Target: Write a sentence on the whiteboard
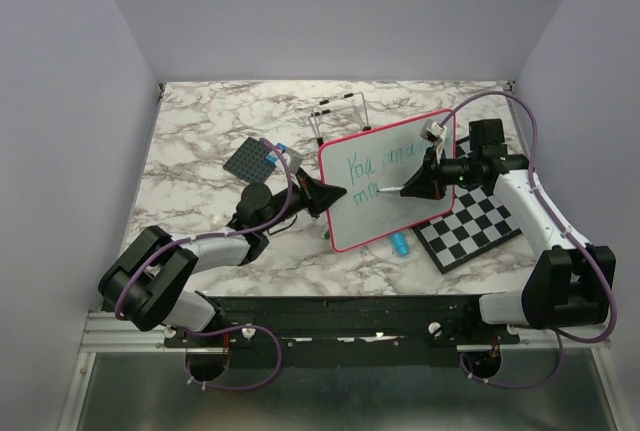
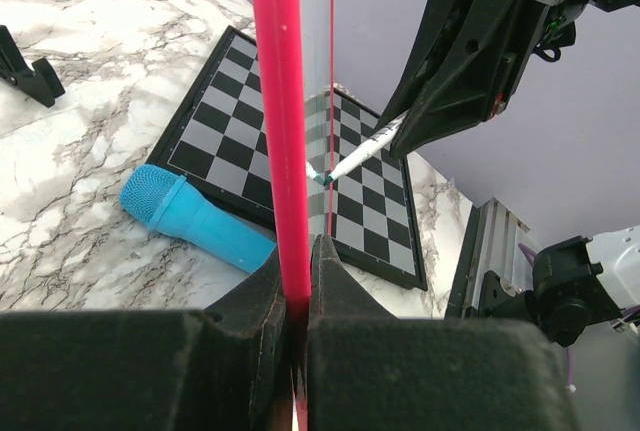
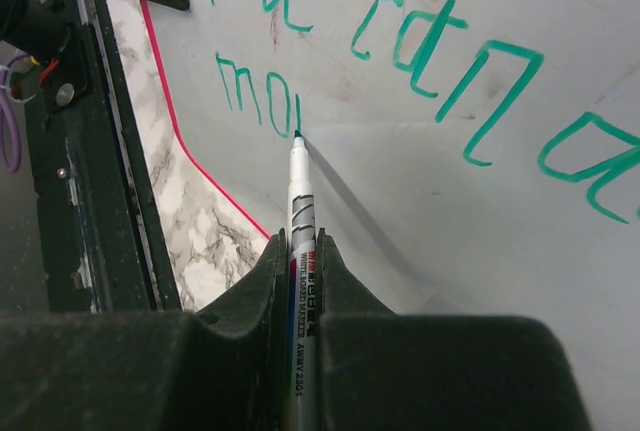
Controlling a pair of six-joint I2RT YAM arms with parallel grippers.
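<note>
The whiteboard [image 1: 395, 196], white with a pink-red frame, is held tilted up off the table. My left gripper [image 1: 335, 192] is shut on its left edge; the left wrist view shows the pink frame [image 2: 280, 131] clamped between the jaws. My right gripper [image 1: 415, 186] is shut on a white marker [image 3: 303, 241] whose tip touches the board [image 3: 450, 221]. The sentence [image 1: 385, 163] in green-teal runs in two lines; the marker tip sits at the end of the second line's letters [image 3: 255, 96]. The marker [image 2: 362, 151] also shows in the left wrist view.
A black-and-white checkered board [image 1: 470, 226] lies under the whiteboard's right side, also in the left wrist view [image 2: 260, 141]. A blue microphone-shaped object [image 2: 195, 219] lies beside it. A dark perforated square [image 1: 252, 159] and a wire stand [image 1: 338, 111] sit farther back.
</note>
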